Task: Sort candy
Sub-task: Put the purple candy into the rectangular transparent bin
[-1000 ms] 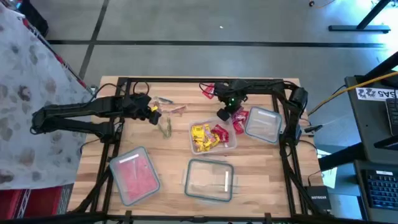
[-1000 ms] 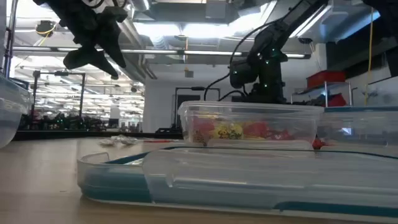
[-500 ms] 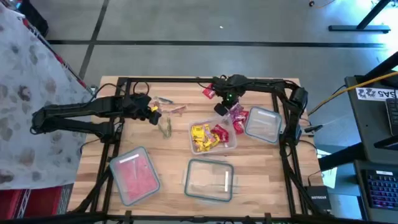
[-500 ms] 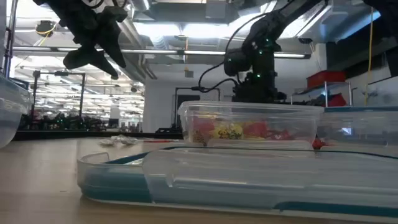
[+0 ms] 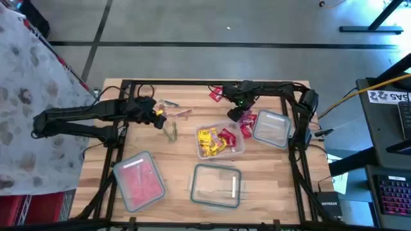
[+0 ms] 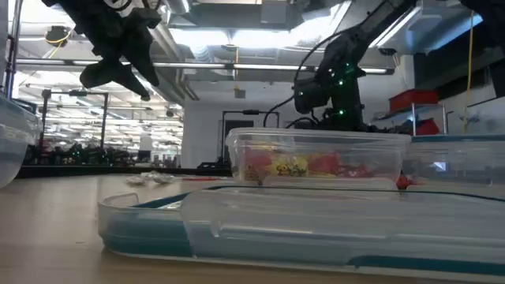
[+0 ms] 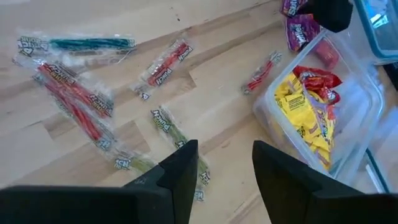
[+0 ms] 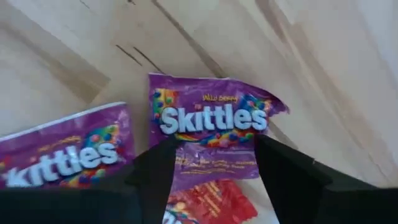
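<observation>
High view: the right gripper (image 5: 236, 113) sat low over the purple Skittles packs (image 5: 246, 120) at the far right of the wooden table (image 5: 173, 163), between the middle container (image 5: 239, 149) and the empty container (image 5: 272, 128). In the right wrist view its fingers (image 8: 152, 177) were spread apart, straddling one purple Skittles pack (image 8: 214, 124); a second purple pack (image 8: 59, 146) lay beside it and a red pack (image 8: 208, 205) just below. The fingers did not appear to be pinching anything.

The left gripper (image 5: 156, 116) hung over the far left of the table. In the left wrist view its fingers (image 7: 183, 171) were spread, nothing between them, above a greenish candy rope (image 7: 171, 134). Red ropes (image 7: 74, 99) and a blue one (image 7: 90, 43) lay scattered on the wood nearby.

The middle container held yellow packs (image 5: 207, 141) and red packs (image 5: 226, 138). A lidded container (image 5: 138, 179) with pinkish contents sat near left; a clear container (image 5: 216, 186) lid sat near centre.
</observation>
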Robot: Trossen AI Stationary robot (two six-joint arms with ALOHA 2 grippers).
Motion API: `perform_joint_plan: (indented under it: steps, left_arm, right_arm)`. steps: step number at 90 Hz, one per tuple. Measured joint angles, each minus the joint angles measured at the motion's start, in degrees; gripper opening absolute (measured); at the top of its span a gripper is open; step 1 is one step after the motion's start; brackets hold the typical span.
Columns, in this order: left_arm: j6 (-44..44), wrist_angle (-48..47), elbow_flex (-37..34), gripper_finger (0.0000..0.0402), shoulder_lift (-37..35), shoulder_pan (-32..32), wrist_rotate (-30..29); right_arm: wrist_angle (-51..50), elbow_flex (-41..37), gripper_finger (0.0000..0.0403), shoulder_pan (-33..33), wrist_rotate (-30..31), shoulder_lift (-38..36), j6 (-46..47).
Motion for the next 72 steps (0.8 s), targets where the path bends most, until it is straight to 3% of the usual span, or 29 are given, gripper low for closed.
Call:
perform_joint_plan:
  steps: [11, 35, 54, 72]
  left_arm:
    - [0.01, 0.04, 0.00, 0.0136, -0.01, 0.00, 0.00]
    - [0.01, 0.06, 0.00, 0.0136, 0.00, 0.00, 0.00]
    - [0.01, 0.07, 0.00, 0.0136, 0.00, 0.00, 0.00]
    - [0.03, 0.07, 0.00, 0.0136, -0.01, 0.00, 0.00]
  right_arm:
    - [1.85, -0.81, 0.0151, -0.04, -1.65, -0.01, 0.15]
    - [2.98, -0.88, 0.0012, -0.02, -1.48, -0.01, -0.50]
    - [4.01, -1.02, 0.0002, 0.00, -1.48, -0.85, -0.71]
    - [3.60, -1.03, 0.0000, 0.04, -2.21, -6.01, -0.53]
